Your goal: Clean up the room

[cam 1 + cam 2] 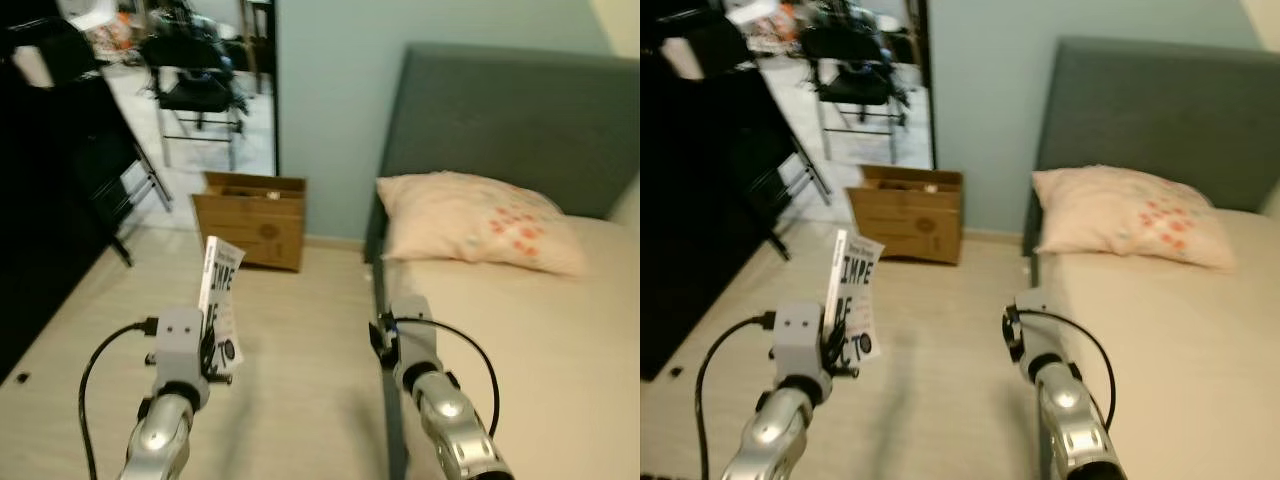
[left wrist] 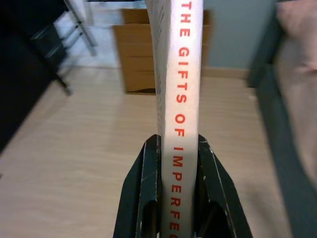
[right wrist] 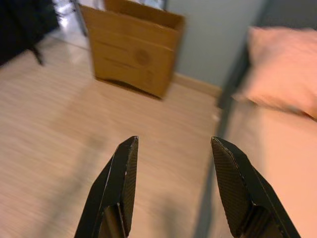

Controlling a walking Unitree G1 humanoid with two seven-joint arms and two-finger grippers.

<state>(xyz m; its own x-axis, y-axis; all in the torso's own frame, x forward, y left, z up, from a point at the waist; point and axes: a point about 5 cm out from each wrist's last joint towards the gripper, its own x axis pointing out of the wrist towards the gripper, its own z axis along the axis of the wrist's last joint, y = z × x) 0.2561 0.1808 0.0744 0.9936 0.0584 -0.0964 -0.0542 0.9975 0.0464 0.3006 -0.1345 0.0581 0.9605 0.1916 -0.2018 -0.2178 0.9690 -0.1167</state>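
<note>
Left gripper (image 2: 178,163) fingers clamp a white book (image 1: 221,300) upright above pale wood floor (image 1: 290,370). Right gripper (image 3: 173,163) fingers spread wide beside the bed (image 1: 560,330); a cardboard box (image 1: 252,218) stands against the blue wall (image 1: 335,90).

Pale wood floor (image 1: 300,360) beneath a light blue wall (image 1: 330,90); grey headboard (image 1: 510,120) backs the bed (image 1: 540,330) (pink pillow (image 1: 470,220) atop); dark furniture (image 1: 50,190) opposite.

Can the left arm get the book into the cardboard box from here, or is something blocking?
Probably yes. The left gripper holds the book upright, and bare floor runs ahead to the open-topped cardboard box. It looks beyond arm's reach, so the robot likely must walk closer first.
</note>
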